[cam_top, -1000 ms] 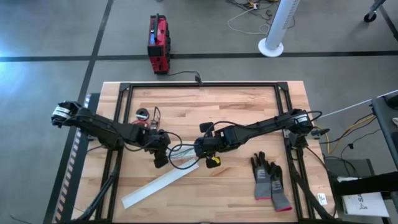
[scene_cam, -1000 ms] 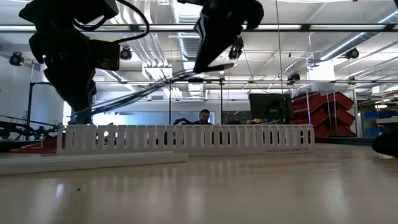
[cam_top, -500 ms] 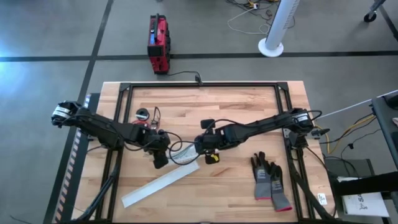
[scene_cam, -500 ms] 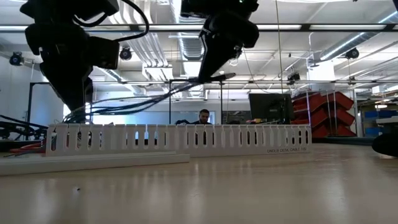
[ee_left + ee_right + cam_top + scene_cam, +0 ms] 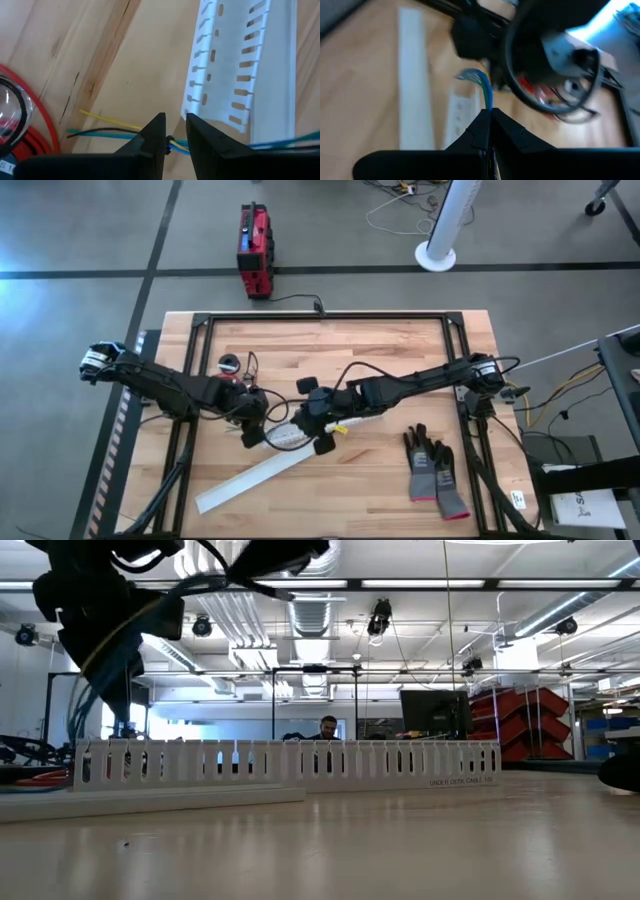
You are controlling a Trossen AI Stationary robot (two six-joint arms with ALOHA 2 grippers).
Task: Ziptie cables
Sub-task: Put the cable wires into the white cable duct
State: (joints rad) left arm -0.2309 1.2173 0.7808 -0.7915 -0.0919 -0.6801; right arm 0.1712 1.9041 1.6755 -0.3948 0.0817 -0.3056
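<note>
The left gripper hung low over the table just beside the end of the white slotted strip, its 2 fingers nearly together and pinching a thin bundle of cables, with yellow, green and black strands running out to one side and blue ones to the other. In the right wrist view the right gripper had its 2 fingers pressed together on blue and green strands that rose from the tips toward the left arm.

From above, both grippers met near the table's middle, the left gripper and right gripper close together over the strip, with the cables stretched between them.

To do this step well, I judged that the 2 grips should keep the strands gathered and lightly taut, without twisting them or dragging them across the strip's slots, so that the tie stayed around the bundle.

A small black zip tie could be made out around the bundle in the left wrist view. The low view cut off the right gripper at its upper edge, showing the left gripper, the strip and hanging strands. A red coil by the left arm was partly cropped, and the gloves lay side by side. A person sat far behind the table.
</note>
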